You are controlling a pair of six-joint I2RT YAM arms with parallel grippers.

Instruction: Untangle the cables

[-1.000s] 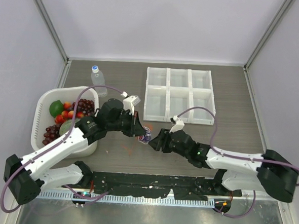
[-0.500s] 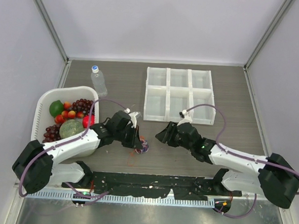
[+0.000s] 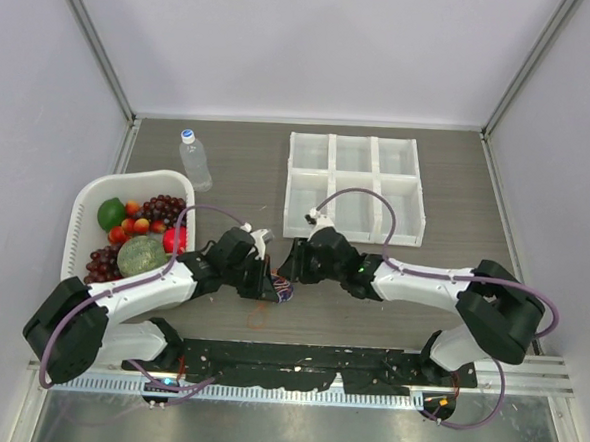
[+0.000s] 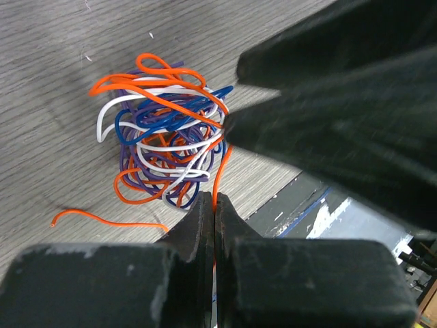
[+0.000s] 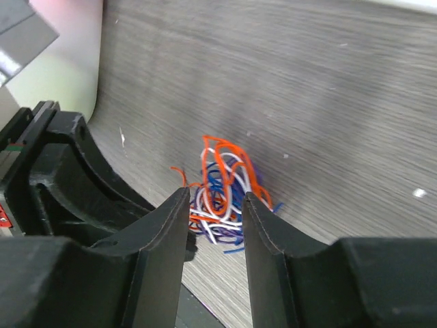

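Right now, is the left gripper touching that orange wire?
Touching. The left wrist view shows the left gripper shut on the orange wire, which runs from the tangle straight into its closed fingertips.

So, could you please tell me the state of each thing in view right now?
Cables: tangled in one clump on the table.
Left gripper: shut on an orange strand of the clump.
Right gripper: open, near the clump.
Bottle: capped, seemingly upright.
Basket: holding fruit.

Our left gripper (image 4: 214, 205) sits pinched on one strand just left of the cables (image 4: 164, 130). Our right gripper (image 5: 216, 203) hovers above the cables with its fingers parted.
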